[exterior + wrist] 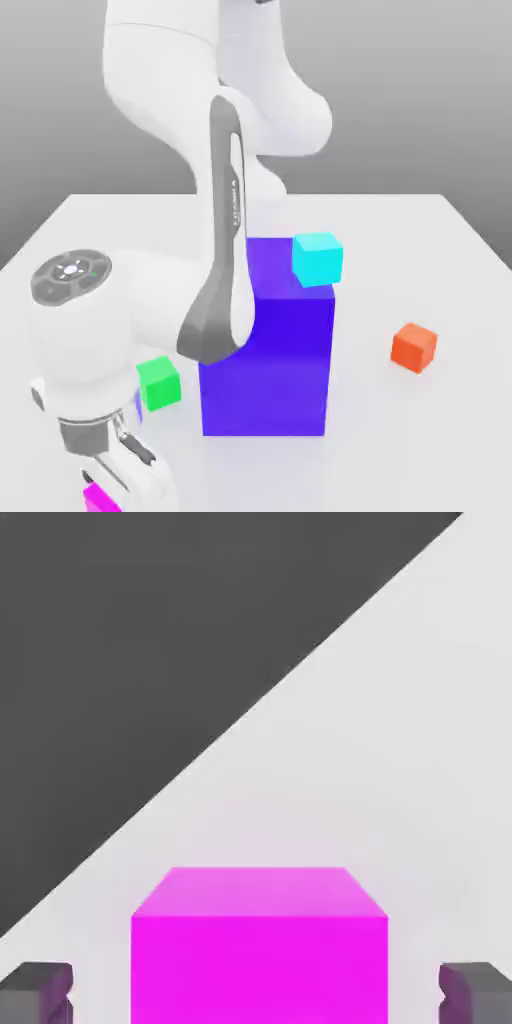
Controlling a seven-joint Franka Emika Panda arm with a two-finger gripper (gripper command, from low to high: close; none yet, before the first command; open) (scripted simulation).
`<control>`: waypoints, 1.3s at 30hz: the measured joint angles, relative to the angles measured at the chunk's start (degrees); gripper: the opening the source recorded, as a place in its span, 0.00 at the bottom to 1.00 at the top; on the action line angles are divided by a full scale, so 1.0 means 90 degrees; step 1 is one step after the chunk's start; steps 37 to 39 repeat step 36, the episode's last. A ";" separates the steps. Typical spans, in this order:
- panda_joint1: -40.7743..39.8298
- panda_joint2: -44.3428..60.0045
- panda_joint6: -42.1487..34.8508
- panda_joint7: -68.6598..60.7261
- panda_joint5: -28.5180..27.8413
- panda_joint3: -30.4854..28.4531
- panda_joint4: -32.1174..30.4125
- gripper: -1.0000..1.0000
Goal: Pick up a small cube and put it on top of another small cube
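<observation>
My jaws [256, 992] straddled a magenta cube [258, 952] near the desk's [420, 762] edge. In the hand view one fingertip [40, 990] stood on each side of it, apart from its faces, so my jaws were open and nothing was gripped. In the exterior view my hand was low at that view's left, over the magenta cube [98, 497]. A green cube [158, 383], an orange cube [414, 346] and a cyan cube [317, 258] on a tall blue block [275, 370] waited. I judged the task barely begun: gripping, lifting and stacking all remained.
</observation>
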 joint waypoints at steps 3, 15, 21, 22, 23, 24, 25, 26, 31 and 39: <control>-0.0015 0.0111 0.0089 -0.0006 0.0009 0.0018 0.0024 0.00; 0.0020 -0.2273 -0.0678 0.0841 0.0004 -0.0299 -0.1589 0.00; -0.0179 -0.3620 -0.0621 0.1940 -0.0358 -0.0492 -0.2977 0.00; -0.0251 -0.3843 -0.0611 0.2150 -0.0460 -0.0479 -0.3209 0.00; -0.0346 -0.4066 -0.0602 0.2361 -0.0564 -0.0454 -0.3440 0.00; -0.0454 -0.4283 -0.0591 0.2570 -0.0671 -0.0426 -0.3669 0.00; -0.0573 -0.4511 -0.0587 0.2786 -0.0784 -0.0396 -0.3903 0.00; -0.0633 -0.4521 -0.0481 0.2894 -0.0838 -0.0384 -0.4020 0.00; -0.0609 -0.3608 0.0496 0.2890 -0.0724 -0.0410 -0.4089 0.00; -0.0551 -0.3003 0.1073 0.2673 -0.0409 -0.0371 -0.4064 1.00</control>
